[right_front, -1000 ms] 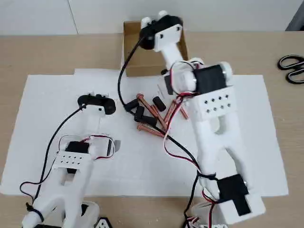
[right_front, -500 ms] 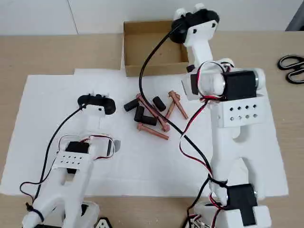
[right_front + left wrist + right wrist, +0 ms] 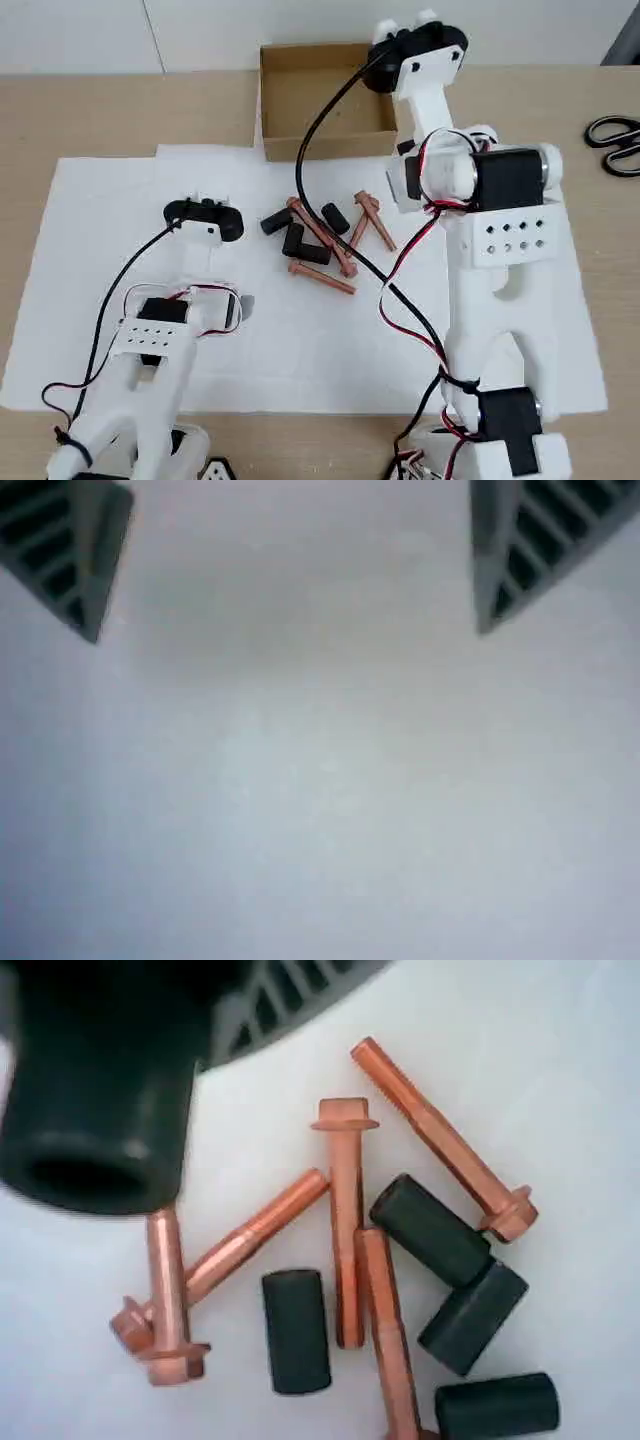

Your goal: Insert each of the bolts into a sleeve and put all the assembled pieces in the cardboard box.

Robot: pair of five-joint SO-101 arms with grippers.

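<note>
Light wooden table [image 3: 100, 110], with a white foam sheet [image 3: 100, 230] touching the brown cardboard box [image 3: 300, 90]. We see black-handled scissors [image 3: 615, 140] well right of the box. Copper bolts [image 3: 320, 275] and short black sleeves [image 3: 335, 217] lie loose on the sheet near the box, and a black cable [image 3: 300, 150] crosses them. Left gripper [image 3: 288, 620] is spread. Right gripper [image 3: 120, 1080], by the box's right side, pinches one more black sleeve [image 3: 90, 1150].

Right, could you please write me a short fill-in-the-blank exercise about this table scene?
1. The left gripper is ___ over the white sheet.
2. The right gripper grips a black ___.
3. Loose on the sheet lie ___ black sleeves among the bolts.
Missing words: open; sleeve; four.
</note>
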